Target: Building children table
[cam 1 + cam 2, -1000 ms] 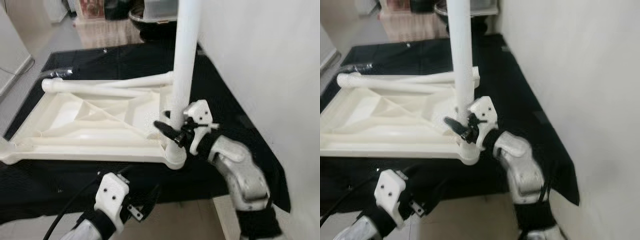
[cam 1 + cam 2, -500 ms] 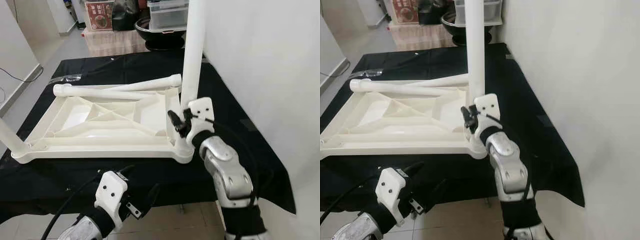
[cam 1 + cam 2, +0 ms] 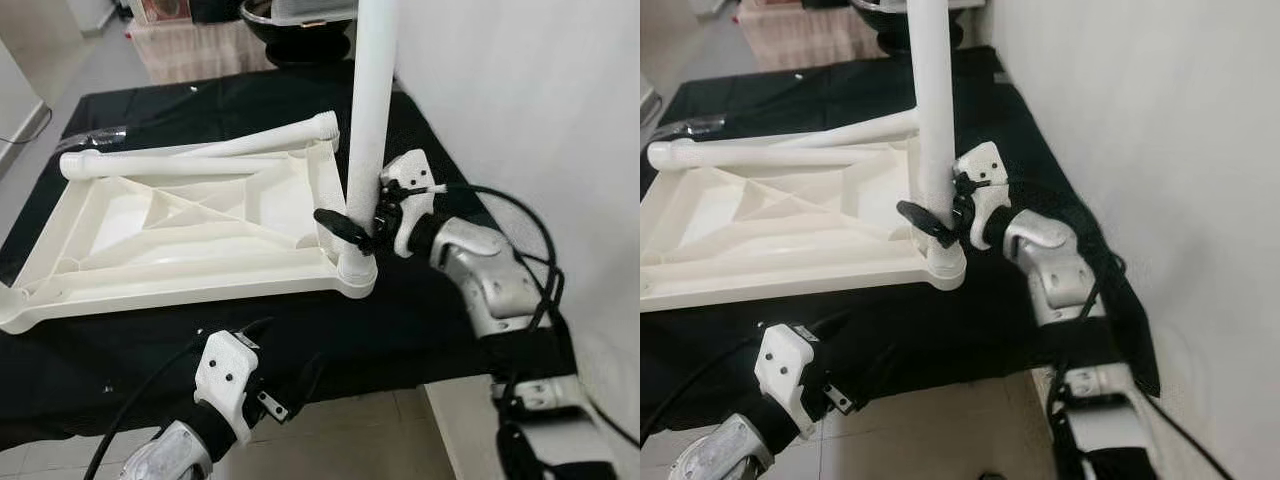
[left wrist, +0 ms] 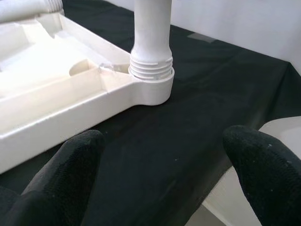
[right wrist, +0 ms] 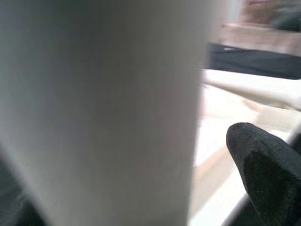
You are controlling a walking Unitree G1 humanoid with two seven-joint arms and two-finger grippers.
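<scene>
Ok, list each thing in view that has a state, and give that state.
Tabletop: upside down on the black cloth.
Upright leg: standing in the near right corner socket, threads showing.
Loose legs: lying across the tabletop's far edge.
Right gripper: open around the upright leg.
Left gripper: open, holding nothing.

Black cloth [image 3: 420,330], white wall [image 3: 520,90], tiled floor [image 3: 340,440].

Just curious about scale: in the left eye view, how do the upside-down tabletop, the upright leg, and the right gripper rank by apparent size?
1. upside-down tabletop
2. upright leg, top cropped
3. right gripper, at the leg
</scene>
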